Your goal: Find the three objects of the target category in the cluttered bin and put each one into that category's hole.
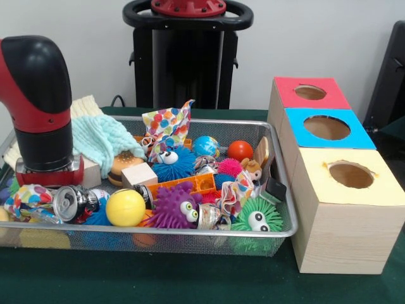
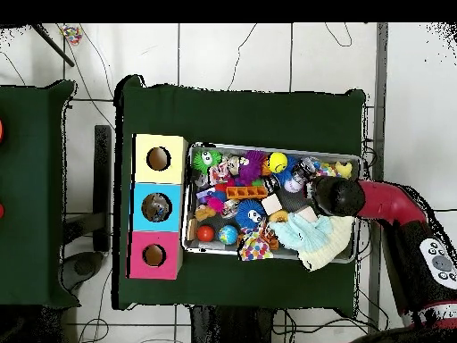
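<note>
The jaws cannot be read in either view: in the front view the arm's black wrist and red collar end low at the left of the wire-mesh bin point(image 1: 278, 232), and whatever hangs under the collar is hidden behind a crushed silver can point(image 1: 71, 202) and a patterned wrapper point(image 1: 28, 197), so whether anything is held is unknown. The overhead view shows only the top of the arm over the same end of the bin, next to a pale green knitted cloth point(image 1: 104, 140). The arm seems to be reaching into the clutter to search or pick. To do that well, I judge it should come straight down on one item only, well clear of the mesh wall and the cloth, which could snag. Just right of the can lie a yellow ball point(image 1: 125, 207) and a purple spiky toy point(image 1: 172, 206); farther right sit a green spiky toy point(image 1: 171, 163) and an orange ball point(image 1: 240, 150), and a blue spiky toy sits behind the purple one. The three boxes stand well apart from the arm, beside the bin's right end: red top point(image 1: 310, 92) farthest, blue top point(image 1: 327, 128) in the middle, yellow top point(image 1: 350, 175) nearest, each with a round hole.
</note>
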You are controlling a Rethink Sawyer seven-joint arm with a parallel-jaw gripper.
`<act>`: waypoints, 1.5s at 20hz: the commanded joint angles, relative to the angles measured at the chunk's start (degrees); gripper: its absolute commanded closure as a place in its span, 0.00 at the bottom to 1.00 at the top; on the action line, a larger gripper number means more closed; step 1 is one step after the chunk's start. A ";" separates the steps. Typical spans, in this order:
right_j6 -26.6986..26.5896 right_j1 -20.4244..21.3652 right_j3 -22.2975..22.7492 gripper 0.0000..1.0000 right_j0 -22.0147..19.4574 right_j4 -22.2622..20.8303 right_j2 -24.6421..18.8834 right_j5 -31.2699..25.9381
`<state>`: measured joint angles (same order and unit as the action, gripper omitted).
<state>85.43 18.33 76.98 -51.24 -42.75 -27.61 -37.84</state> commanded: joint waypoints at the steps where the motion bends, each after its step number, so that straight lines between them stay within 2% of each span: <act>1: 3.89 -5.21 1.55 0.00 -1.98 -0.53 1.38 9.45; 3: 5.37 -5.21 0.86 0.00 -2.62 -1.13 2.67 11.05; 6: 3.61 -3.97 2.16 0.00 -4.32 -1.16 3.08 10.78; 10: 0.99 -2.88 8.10 0.00 -6.40 -2.54 4.19 12.26; 13: 0.42 -2.29 13.22 0.00 -7.32 -5.27 5.55 16.87; 17: -0.59 -1.59 17.67 0.00 -7.11 -7.27 6.86 20.51; 22: 0.43 -0.71 19.93 0.00 -5.82 -8.86 9.14 24.80; 30: -0.86 -0.43 21.44 0.00 -6.88 -8.60 10.25 26.41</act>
<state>85.45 20.35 91.56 -56.44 -45.68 -23.50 -6.15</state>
